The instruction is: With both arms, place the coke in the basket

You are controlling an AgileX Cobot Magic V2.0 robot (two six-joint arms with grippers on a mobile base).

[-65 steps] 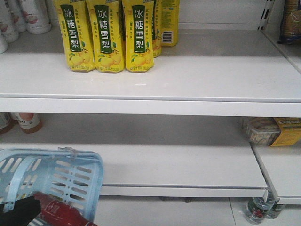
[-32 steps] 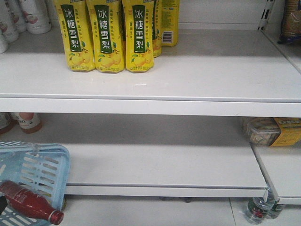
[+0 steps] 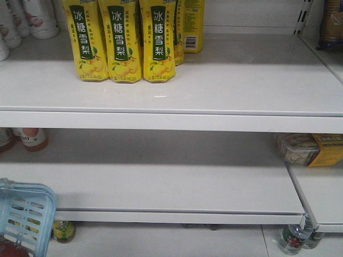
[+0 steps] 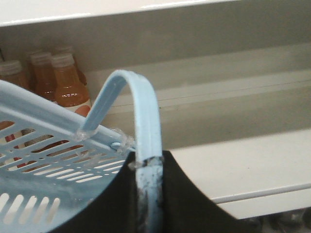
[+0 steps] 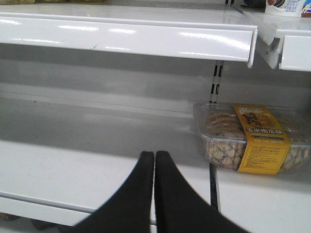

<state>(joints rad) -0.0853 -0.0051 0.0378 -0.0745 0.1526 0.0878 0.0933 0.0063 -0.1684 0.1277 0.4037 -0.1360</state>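
The pale blue basket shows only as a corner at the bottom left of the front view. A dark red sliver of the coke lies inside it at the frame's edge. In the left wrist view my left gripper is shut on the basket's loop handle, which arches up from between the black fingers. The slotted basket wall hangs to its left. My right gripper is shut with nothing in it, over the lower shelf. Neither gripper shows in the front view.
Yellow pear drink bottles and white bottles stand on the upper shelf. A clear snack box with a yellow label sits on the lower shelf at right. Orange tea bottles stand behind the basket. Bottles stand on the floor.
The basket has slid left and down, nearly out of the front view. The coke, plainly visible with its red cap half a second ago, is almost gone from view.
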